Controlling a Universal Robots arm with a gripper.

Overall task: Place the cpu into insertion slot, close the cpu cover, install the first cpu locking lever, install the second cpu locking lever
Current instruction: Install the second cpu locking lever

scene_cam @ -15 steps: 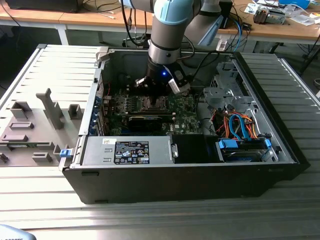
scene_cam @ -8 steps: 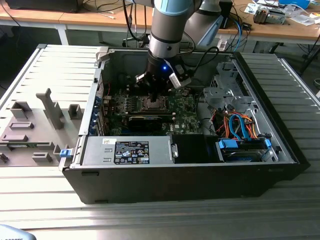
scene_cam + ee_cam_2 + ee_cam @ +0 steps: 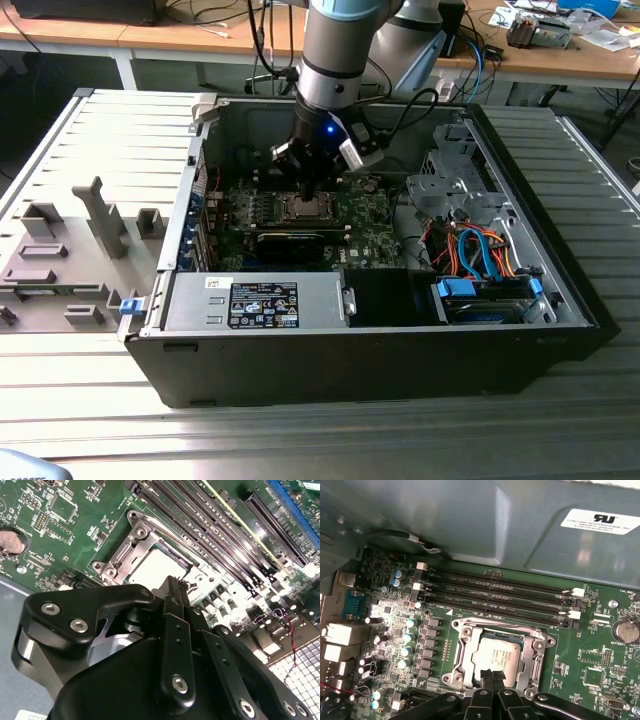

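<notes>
In the first wrist view the tool sits at the lower centre of the frame, its two black fingertips pressed together with nothing between them, the tips resting over the near edge of the cpu. The cpu lies flat in the insertion slot just beyond the tips, its silver top showing through the square opening of the cpu cover, which appears folded down around it. In the second wrist view the same tips meet at frame centre, the cpu directly ahead, upper left of them. Farther on run the long black memory slots. Faint print marks the cpu top, too small to read; a white label sits upper right on the grey case wall.
</notes>
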